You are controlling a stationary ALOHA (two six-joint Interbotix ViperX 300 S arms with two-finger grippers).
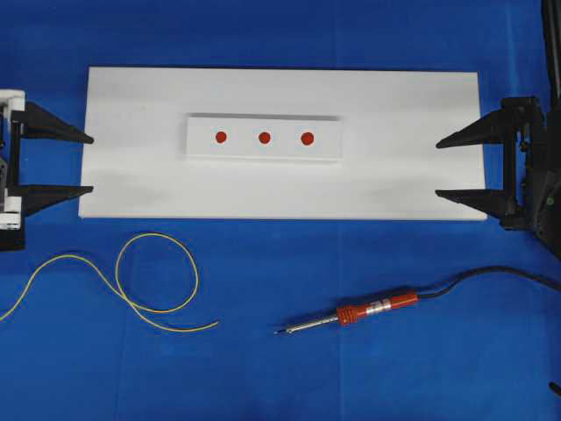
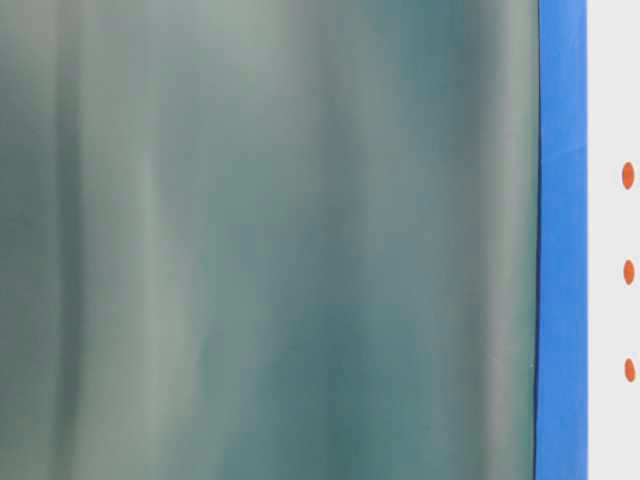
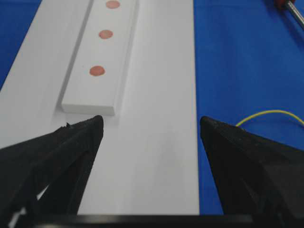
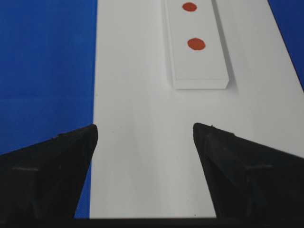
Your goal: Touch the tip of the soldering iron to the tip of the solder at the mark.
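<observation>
The soldering iron (image 1: 368, 312) lies on the blue cloth at the front right, red handle to the right, silver tip pointing left; its handle end (image 3: 290, 7) peeks into the left wrist view. The thin yellow solder (image 1: 140, 289) loops on the cloth at the front left, and a short arc of the solder (image 3: 270, 115) shows by the right finger in the left wrist view. Three red marks (image 1: 264, 138) sit in a row on a raised white strip (image 1: 202, 145). My left gripper (image 1: 89, 164) stands open at the board's left edge, empty. My right gripper (image 1: 440, 168) stands open at the right edge, empty.
The strip rests on a large white board (image 1: 394, 105) lying on blue cloth. The iron's black cord (image 1: 491, 274) runs off to the right edge. The table-level view is mostly filled by a blurred grey-green surface (image 2: 270, 240), with three marks (image 2: 628, 272) at its right.
</observation>
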